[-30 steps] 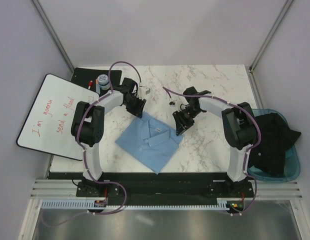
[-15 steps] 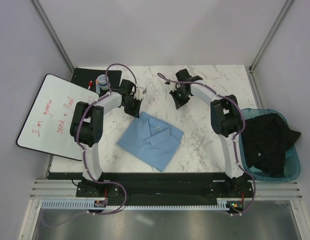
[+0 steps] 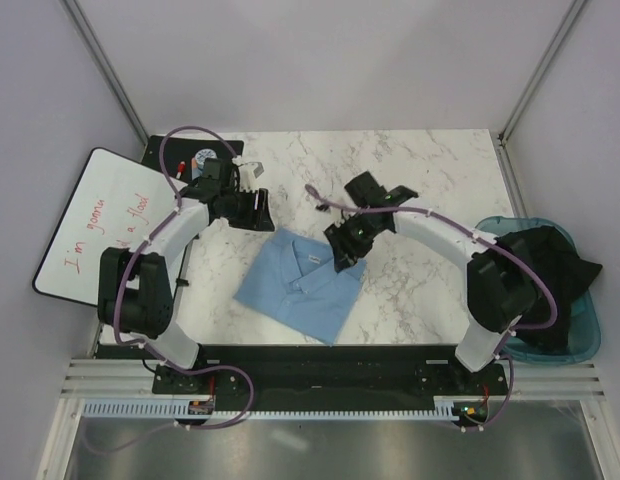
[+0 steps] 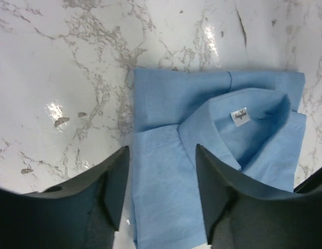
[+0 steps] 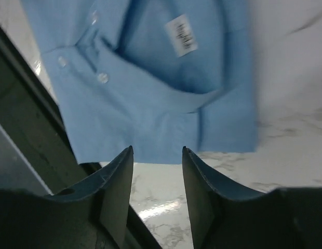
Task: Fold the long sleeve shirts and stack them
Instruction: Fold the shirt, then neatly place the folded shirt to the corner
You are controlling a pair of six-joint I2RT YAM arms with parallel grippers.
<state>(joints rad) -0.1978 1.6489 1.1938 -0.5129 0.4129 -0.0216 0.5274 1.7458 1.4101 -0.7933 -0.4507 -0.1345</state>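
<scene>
The right gripper (image 5: 157,155) has its jaws about half apart and empty. It is poised over the far right edge of the folded light-blue shirt (image 3: 300,290), just beside the collar (image 5: 150,78). The left gripper (image 4: 161,155), jaws likewise part open and empty, hangs just off the shirt's far corner, so the right arm is the nearer. The shirt lies mid-desk (image 3: 430,170), skewed to its edges, with the collar end toward the far edge and the hem toward the near one. Its sleeves are out of sight. Neither gripper touches cloth. Dark cloth (image 3: 540,280) fills a teal bin (image 3: 588,345) off the right edge.
</scene>
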